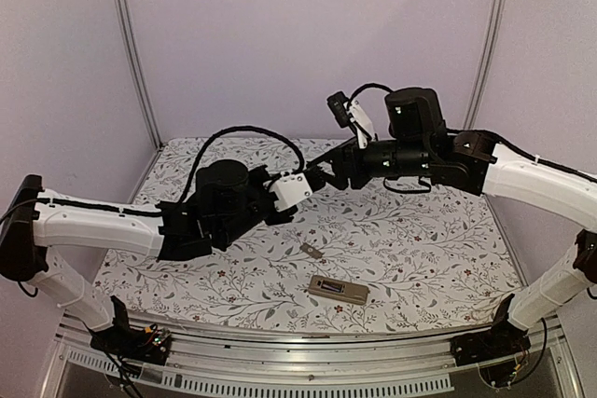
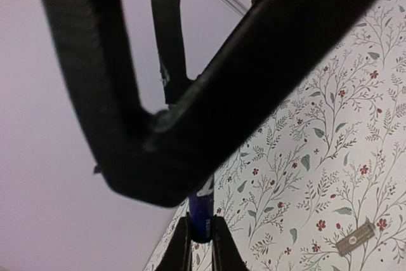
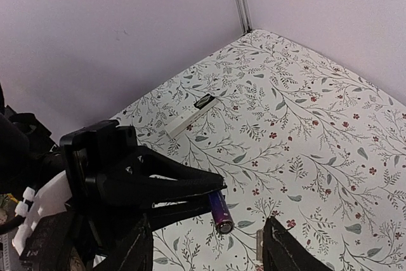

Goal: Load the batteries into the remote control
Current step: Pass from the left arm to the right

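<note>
L gripper (image 3: 212,196) clenched on battery (image 3: 220,212): slim, glossy blue-purple cyl. R gripper (image 3: 207,236) released, jaws wide.

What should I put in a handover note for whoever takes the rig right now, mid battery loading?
Left gripper: shut on one battery, held in the air above the table.
Right gripper: open, close to that battery, not gripping it.
Remote: lying on the table near the front edge, no gripper on it. A small grey piece lies near it, apart.
Done: one battery is in hand. Whether any sits in the remote cannot be told.
Left: carry this battery to the remote and seat it. No other batteries are in view.
</note>
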Robot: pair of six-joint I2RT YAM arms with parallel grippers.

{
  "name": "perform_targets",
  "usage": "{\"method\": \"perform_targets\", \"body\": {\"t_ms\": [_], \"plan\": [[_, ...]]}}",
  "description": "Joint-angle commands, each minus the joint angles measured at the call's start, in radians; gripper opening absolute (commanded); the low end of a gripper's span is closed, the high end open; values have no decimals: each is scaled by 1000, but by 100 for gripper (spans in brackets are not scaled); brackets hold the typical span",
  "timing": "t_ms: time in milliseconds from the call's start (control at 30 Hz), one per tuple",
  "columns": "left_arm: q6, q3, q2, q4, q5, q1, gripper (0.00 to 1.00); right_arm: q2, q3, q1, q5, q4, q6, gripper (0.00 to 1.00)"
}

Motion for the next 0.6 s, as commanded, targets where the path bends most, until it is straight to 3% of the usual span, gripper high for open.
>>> {"method": "perform_targets", "body": {"t_ms": [0,67,100,433,567], "plan": [[69,-11,21,-27,-39,-31,0,42,52,5,-35,-11,69,53],[72,-11,22,-24,-37,-32,0,54,55,5,-35,-11,73,39],[72,-11,21,-23,-32,-32,0,61,53,5,-38,-13,73,36],[66,-6,20,-19,4,-32,0,81,26,2,-22,-33,75,37],[58,-8,9,-18,30,-32,0,80,26,-1,-22,-36,74,29]]}}
